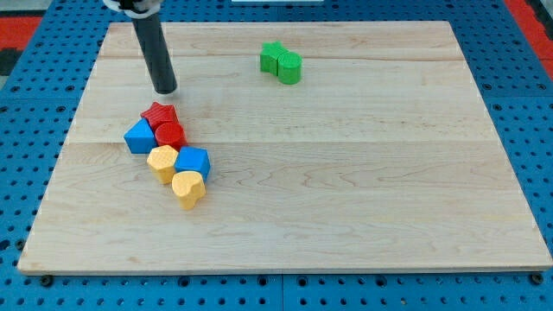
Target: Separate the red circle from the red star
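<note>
Red star (pixel 159 113) and red circle (pixel 170 134) touch. My tip (pixel 166 89) stands just above the star, apparently placed to push; no pincer fitted.

Wooden counter (pixel 346 190) on blue pegboard (pixel 26 104). My tip (pixel 166 90) just above red star (pixel 159 114), apart from it. Red circle (pixel 170 135) touching star's lower right; blue block (pixel 138 137) at left. Below: yellow block (pixel 162 162), blue cube (pixel 193 161), yellow heart (pixel 187 188). Two green blocks (pixel 282 63) touching, near top.
</note>
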You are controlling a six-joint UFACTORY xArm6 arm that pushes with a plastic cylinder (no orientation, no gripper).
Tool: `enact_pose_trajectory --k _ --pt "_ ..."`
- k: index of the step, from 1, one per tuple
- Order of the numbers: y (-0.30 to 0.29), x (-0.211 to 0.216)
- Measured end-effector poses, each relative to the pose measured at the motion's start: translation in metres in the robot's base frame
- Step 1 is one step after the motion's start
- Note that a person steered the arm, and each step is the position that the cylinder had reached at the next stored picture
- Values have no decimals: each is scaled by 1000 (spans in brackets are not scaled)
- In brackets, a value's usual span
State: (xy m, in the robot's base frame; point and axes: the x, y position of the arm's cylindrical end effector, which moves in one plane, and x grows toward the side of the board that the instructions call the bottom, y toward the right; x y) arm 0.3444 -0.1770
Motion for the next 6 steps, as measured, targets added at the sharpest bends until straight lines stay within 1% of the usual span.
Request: enact_pose_trajectory --k 1,3,4,5,6 --pt "-32 57" --pt "14 98" --pt "38 99" --pt "97 100" --pt "100 132"
